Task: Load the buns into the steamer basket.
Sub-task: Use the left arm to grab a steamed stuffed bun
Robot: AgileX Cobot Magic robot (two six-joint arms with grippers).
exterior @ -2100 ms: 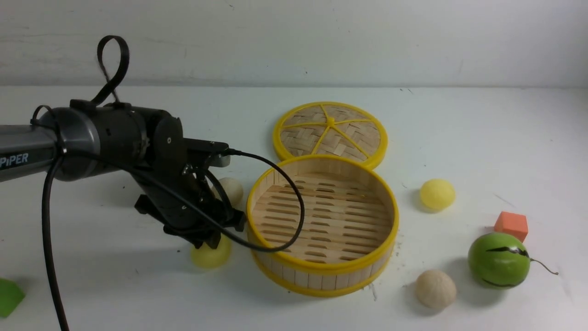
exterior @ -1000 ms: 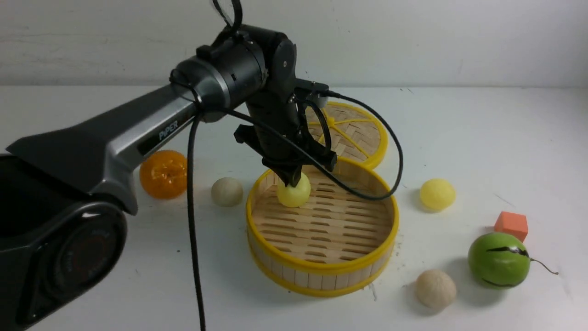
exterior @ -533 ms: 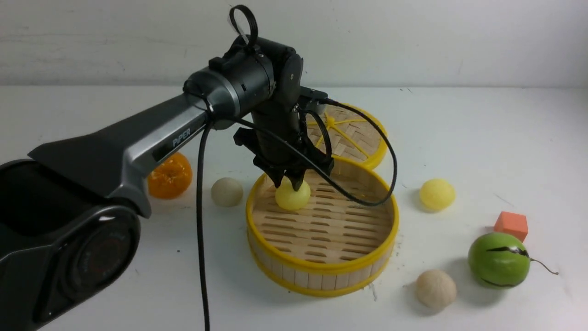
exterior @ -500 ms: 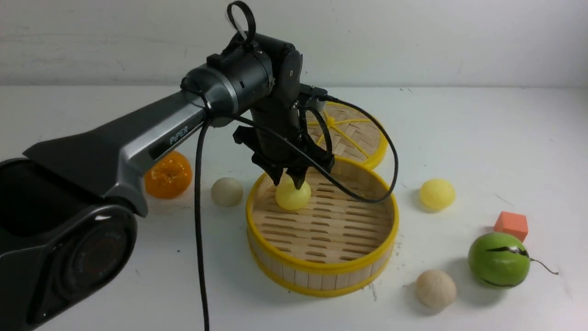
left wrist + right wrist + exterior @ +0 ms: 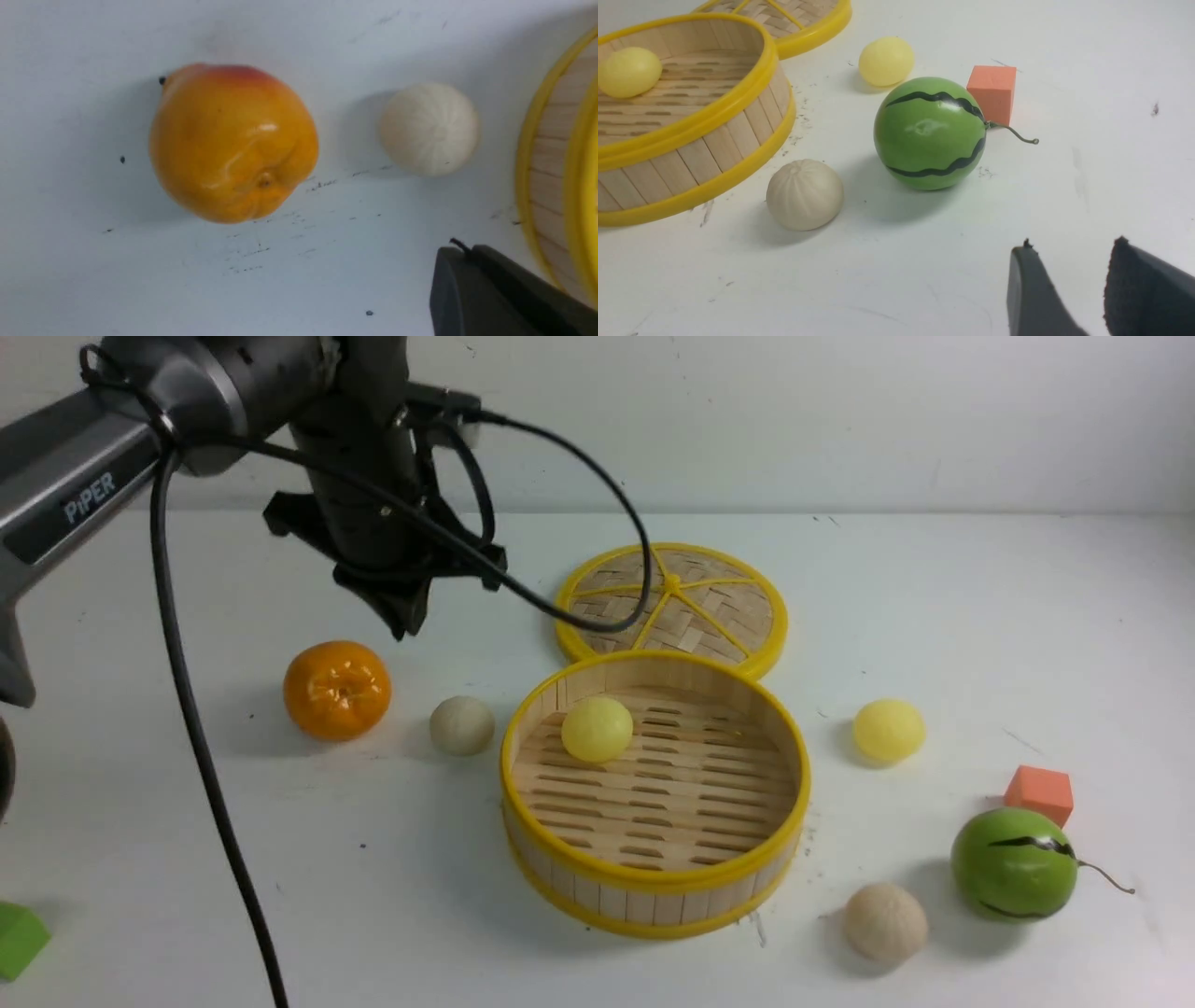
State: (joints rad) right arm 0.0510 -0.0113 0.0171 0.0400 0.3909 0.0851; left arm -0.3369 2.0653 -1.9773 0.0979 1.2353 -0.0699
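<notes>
One yellow bun (image 5: 597,729) noted in steamer basket (image 5: 653,903); three counted on table (image 5: 934,597). Left pincer (image 5: 403,619): nearly shut. Right pincer (image 5: 1073,245) seen spread, empty. Risk judged: beige bun (image 5: 461,725) rolled against orange (image 5: 337,690) if clipped.

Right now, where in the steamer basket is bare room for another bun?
The steamer basket floor is bare except for one yellow bun by its far-left wall; the middle, right and near slats are free. Outside, on its right, an off-white bun and toy watermelon sit close together.
</notes>
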